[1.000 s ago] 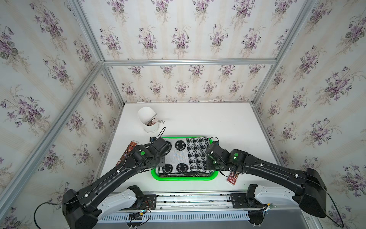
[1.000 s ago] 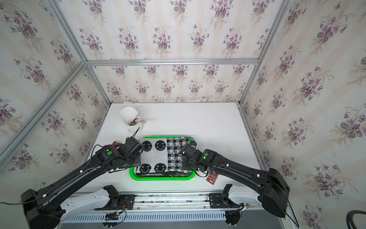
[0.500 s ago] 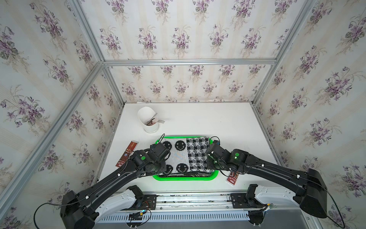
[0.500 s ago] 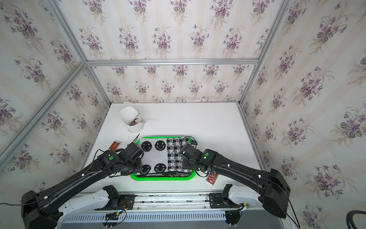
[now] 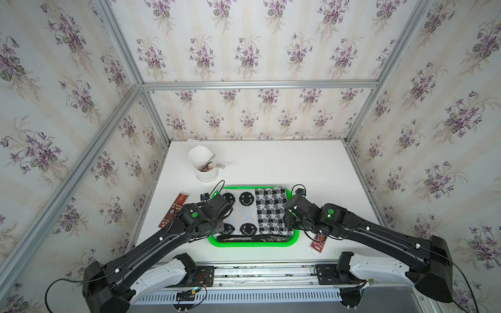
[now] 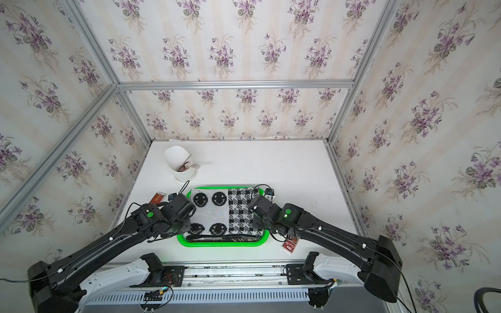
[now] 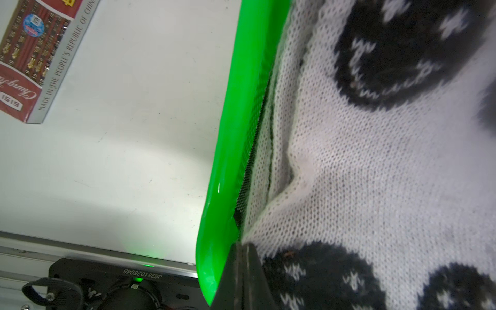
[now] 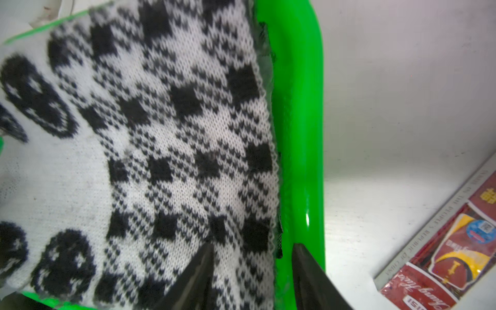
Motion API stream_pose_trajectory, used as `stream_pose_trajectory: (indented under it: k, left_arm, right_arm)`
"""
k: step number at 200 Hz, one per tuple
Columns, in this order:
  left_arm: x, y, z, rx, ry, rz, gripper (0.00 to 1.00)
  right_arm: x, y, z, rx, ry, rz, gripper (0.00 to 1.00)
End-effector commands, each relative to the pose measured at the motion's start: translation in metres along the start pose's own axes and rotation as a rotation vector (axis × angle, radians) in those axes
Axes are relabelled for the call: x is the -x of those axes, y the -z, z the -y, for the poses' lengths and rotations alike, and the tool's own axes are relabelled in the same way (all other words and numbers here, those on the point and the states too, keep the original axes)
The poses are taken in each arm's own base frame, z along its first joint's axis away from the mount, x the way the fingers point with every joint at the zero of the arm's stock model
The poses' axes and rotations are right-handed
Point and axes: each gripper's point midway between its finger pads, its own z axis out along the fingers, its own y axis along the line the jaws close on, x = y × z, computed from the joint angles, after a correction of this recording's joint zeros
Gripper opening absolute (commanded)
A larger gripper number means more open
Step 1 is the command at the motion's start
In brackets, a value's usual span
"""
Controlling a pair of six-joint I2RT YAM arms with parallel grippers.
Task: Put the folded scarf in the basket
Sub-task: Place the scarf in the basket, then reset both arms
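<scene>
Through my left wrist camera I read "MADE IN THE PEOPLE'S REPUBLIC OF CHIN", cut off at the frame edge, along the grey side of the left red packet (image 7: 32, 53), with part of a script "Chungh…" upside down on its face. The black base plate (image 7: 128, 273) carries an upside-down code, roughly "JG251025045". On the right red packet (image 8: 442, 263) the script brand and grey side lettering are too blurred to read surely.

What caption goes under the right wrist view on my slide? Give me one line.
Open right gripper poised over the checked edge of the folded scarf, which lies inside the green basket.
</scene>
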Motion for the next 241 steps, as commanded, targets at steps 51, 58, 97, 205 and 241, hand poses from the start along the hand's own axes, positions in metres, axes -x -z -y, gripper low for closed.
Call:
stream_pose_trajectory:
  k: [51, 58, 97, 205, 241]
  left_arm:
    - [0.049, 0.059, -0.007, -0.047, 0.005, 0.248, 0.99]
    - [0.059, 0.071, -0.01, -0.051, 0.007, 0.301, 0.99]
    - [0.119, 0.132, -0.04, 0.052, 0.022, 0.588, 0.99]
    - [0.191, -0.062, -0.091, 0.184, 0.084, 0.497, 0.99]
    - [0.221, -0.084, -0.075, 0.124, -0.065, 0.561, 0.99]
  right_arm:
    - [0.12, 0.07, 0.041, -0.112, -0.047, 0.454, 1.0]
    - [0.135, 0.082, 0.041, -0.119, -0.038, 0.535, 1.0]
    - [0.196, 0.133, 0.067, -0.303, -0.071, 0.871, 1.0]
    - [0.248, 0.007, 0.246, -0.56, -0.178, 0.855, 1.0]
    - [0.242, -0.02, 0.252, -0.571, -0.109, 0.835, 1.0]
